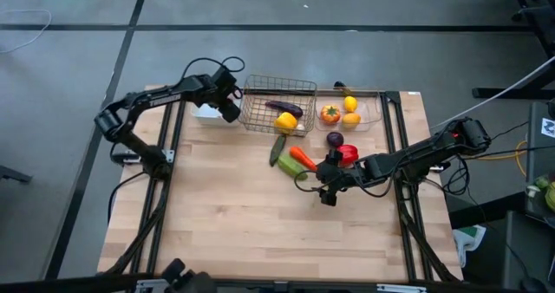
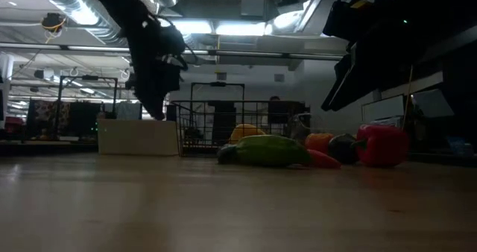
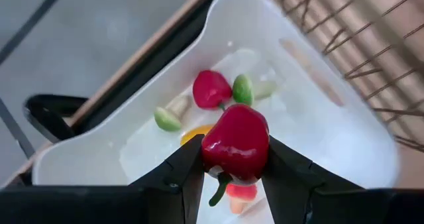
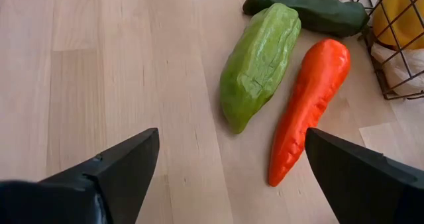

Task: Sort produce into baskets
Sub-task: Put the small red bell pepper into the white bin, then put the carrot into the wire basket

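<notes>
My left gripper (image 1: 227, 111) hangs over the white tray (image 1: 206, 115) at the far left, shut on a small red pepper (image 3: 235, 144). The tray (image 3: 344, 124) holds a red piece (image 3: 212, 89), green pieces (image 3: 242, 89) and an orange piece. My right gripper (image 1: 325, 187) is open and empty above the table, near a light green vegetable (image 4: 260, 61), a carrot (image 4: 308, 108) and a dark cucumber (image 4: 308, 8) lying on the wood. The wire basket (image 1: 279, 89) holds an eggplant (image 1: 286, 108) and a yellow pepper (image 1: 286, 122). The clear bin (image 1: 368, 111) holds an orange fruit (image 1: 330, 113) and lemons (image 1: 350, 103). My left gripper pinches the small red pepper's two sides (image 3: 211, 151) between its two fingers (image 3: 177, 174). The fingers point down from above. The pepper is lifted clear above the tray, its green stem (image 3: 218, 189) toward the gripper.
A purple onion (image 1: 335, 139) and a larger red pepper (image 1: 348, 153) lie on the table just beyond my right gripper, near the clear bin. The wire basket's corner (image 4: 391, 45) shows beside the carrot. Bare wood spreads over the table's near half (image 1: 251, 232).
</notes>
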You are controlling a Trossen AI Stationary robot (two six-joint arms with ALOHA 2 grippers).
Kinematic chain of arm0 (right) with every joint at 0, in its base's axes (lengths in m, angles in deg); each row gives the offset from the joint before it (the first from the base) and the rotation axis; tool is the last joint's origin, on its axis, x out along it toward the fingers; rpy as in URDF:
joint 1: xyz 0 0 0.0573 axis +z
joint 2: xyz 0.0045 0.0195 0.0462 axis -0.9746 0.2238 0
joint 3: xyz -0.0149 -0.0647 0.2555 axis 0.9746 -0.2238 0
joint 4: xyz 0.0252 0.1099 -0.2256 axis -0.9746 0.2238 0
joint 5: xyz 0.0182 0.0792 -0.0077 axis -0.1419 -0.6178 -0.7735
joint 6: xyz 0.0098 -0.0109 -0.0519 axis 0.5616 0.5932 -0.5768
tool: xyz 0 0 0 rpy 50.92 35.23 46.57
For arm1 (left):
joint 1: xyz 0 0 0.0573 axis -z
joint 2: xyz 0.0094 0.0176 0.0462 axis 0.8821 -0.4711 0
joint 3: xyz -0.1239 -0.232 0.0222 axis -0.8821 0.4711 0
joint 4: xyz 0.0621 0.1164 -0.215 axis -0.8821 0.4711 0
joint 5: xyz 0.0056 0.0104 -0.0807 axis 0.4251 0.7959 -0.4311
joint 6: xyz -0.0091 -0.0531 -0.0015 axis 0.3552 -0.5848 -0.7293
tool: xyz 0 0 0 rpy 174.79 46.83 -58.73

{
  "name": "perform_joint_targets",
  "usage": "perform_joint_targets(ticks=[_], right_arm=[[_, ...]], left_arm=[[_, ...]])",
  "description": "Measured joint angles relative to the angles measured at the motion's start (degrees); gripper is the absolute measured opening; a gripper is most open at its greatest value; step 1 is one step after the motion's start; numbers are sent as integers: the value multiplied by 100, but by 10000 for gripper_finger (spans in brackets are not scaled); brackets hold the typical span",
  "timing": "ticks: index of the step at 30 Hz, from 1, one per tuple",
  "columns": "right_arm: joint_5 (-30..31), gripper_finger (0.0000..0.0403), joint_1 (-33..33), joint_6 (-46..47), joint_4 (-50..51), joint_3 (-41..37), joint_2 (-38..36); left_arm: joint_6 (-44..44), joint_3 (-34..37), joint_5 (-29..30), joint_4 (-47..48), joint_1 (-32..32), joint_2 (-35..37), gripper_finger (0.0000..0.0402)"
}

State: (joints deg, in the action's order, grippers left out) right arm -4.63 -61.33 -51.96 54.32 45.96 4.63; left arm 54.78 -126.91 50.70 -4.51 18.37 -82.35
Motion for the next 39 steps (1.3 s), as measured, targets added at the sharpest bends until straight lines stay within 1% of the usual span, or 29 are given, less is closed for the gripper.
perform_joint_targets(ticks=[6,11,14,20,24,26,31,34,39], right_arm=[[0,376,1,-1,0,0,0],[0,376,1,1,0,0,0],[0,376,1,-1,0,0,0],[0,376,0,-1,0,0,0],[10,376,1,15,0,0,0],[163,376,1,164,0,0,0],[771,376,-1,501,0,-2,0],[815,376,-10,510,0,-2,0],[802,376,-295,700,2,-2,0]], left_arm=[[30,-2,-36,-15,-16,-451,130],[-64,-20,-59,-150,-14,-589,131],[-90,-20,29,-138,-14,-591,145],[-172,-16,68,-121,-14,-595,191],[-172,-13,73,-117,-14,-595,206],[-175,-13,76,-123,-14,-597,209],[-154,-133,142,-115,-11,-623,209],[-117,-281,204,-90,-4,-630,210],[-123,-526,193,-112,-10,-630,210]])
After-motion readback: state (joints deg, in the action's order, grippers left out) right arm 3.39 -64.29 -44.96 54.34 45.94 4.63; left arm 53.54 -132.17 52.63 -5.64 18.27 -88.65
